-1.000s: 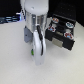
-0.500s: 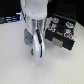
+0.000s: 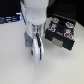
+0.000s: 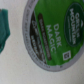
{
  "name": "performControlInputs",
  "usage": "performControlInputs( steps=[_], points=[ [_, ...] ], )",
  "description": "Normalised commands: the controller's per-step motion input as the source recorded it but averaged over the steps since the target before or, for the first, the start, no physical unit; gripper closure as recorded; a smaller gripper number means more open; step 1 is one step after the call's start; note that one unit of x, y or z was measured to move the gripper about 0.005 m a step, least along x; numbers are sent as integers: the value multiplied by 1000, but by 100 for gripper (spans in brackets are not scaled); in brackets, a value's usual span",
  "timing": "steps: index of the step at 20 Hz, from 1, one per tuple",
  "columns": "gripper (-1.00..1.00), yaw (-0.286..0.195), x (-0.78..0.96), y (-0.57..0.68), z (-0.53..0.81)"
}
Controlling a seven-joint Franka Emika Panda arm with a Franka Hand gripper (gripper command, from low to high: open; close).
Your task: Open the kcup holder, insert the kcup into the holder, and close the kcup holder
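Kcup (image 4: pixel 52 31) rim cropped; fingers (image 3: pixel 38 51) blurred.

Kcup (image 4: pixel 54 34): green foil top, white rim, dark band across lid, white lettering "DARK MAGIC", small white logo patch near edge

Teal object (image 4: pixel 4 31) beside it in wrist view, identity unclear

Kcup holder (image 3: pixel 62 34): black box, open top showing round pods with pale lids dotted red and dark

Arm (image 3: pixel 34 20): white shell, grey joints; green glint low at gripper (image 3: pixel 37 51), possibly pod

Table (image 3: pixel 15 60): plain off-white
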Motion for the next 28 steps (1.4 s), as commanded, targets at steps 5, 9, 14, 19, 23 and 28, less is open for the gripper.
performControlInputs(
  steps=[5, 9, 14, 19, 23, 28],
  points=[
    [100, -8, 7, 6, 3],
    [100, -5, 2, 5, 1],
    [100, -9, 7, 18, 32],
    [100, -12, 26, 288, 598],
    [100, 14, 11, 436, 835],
    [100, 37, 22, 474, 795]
  ],
)
